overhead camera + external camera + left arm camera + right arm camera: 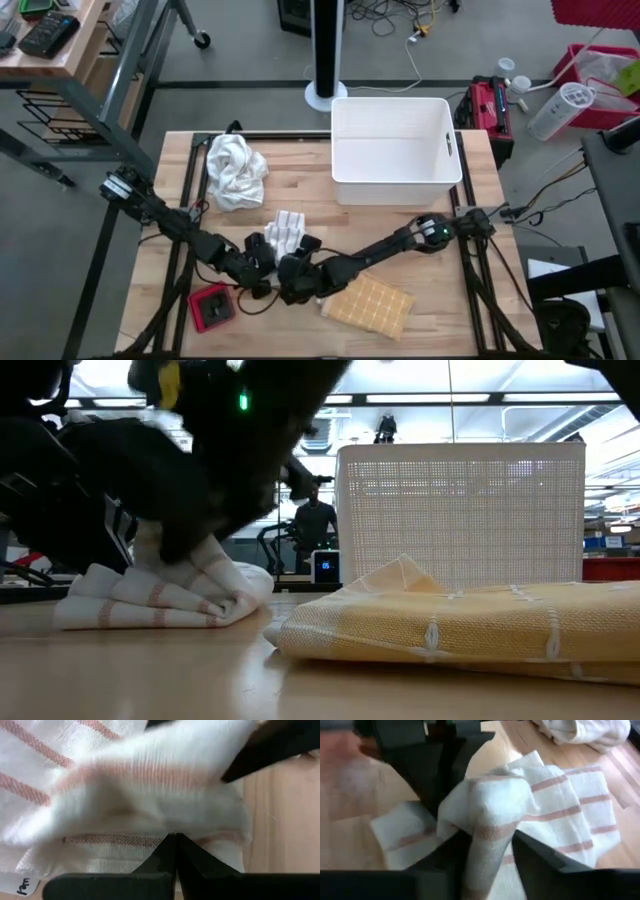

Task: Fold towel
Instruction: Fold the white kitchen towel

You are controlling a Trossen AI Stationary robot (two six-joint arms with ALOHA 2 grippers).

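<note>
The wooden table carried a striped towel in the middle, a crumpled white cloth far left, a white basket far right, a yellow towel near right, and a red device near left.

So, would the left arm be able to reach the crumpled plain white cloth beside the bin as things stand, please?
Probably, but not right away: the left pincer is shut at the red-striped white towel. The crumpled plain white cloth lies on the left arm's side, with bare table between.
</note>
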